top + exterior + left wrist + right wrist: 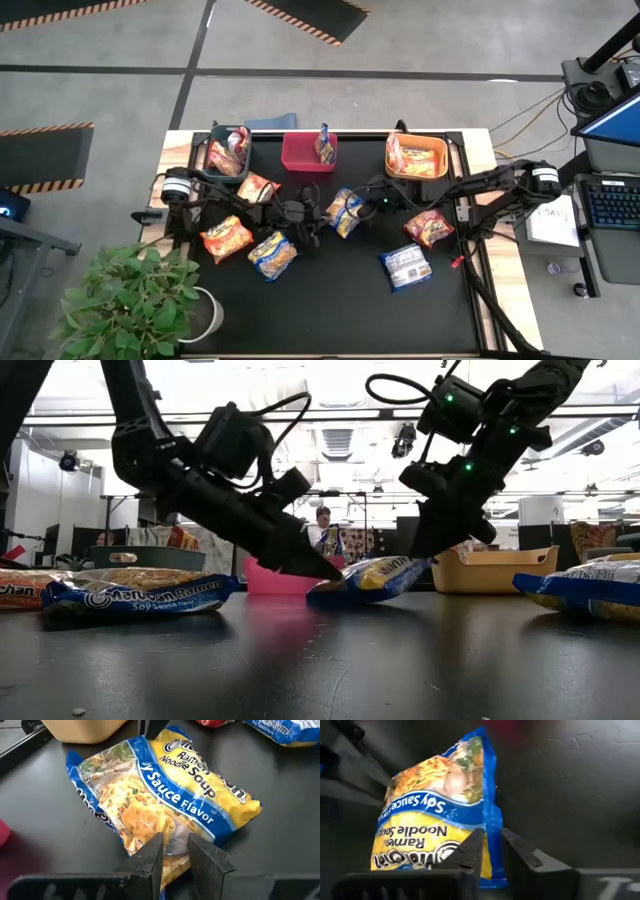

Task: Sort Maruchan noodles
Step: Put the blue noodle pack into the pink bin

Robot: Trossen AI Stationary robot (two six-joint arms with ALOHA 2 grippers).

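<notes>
Soy-sauce noodle packet (345,211) pinched both ends: left jaws, right jaws; wrist views show label, high doesn't.

Both grippers seemingly at blue-and-yellow packet (345,211)

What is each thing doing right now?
soy sauce packet, pinched at both ends, one end lifted.
left gripper, shut on the soy sauce packet.
right gripper, shut on the soy sauce packet.
red bin, holds one upright packet.
orange bin, holds packets.
dark grey bin, holds packets.
</notes>
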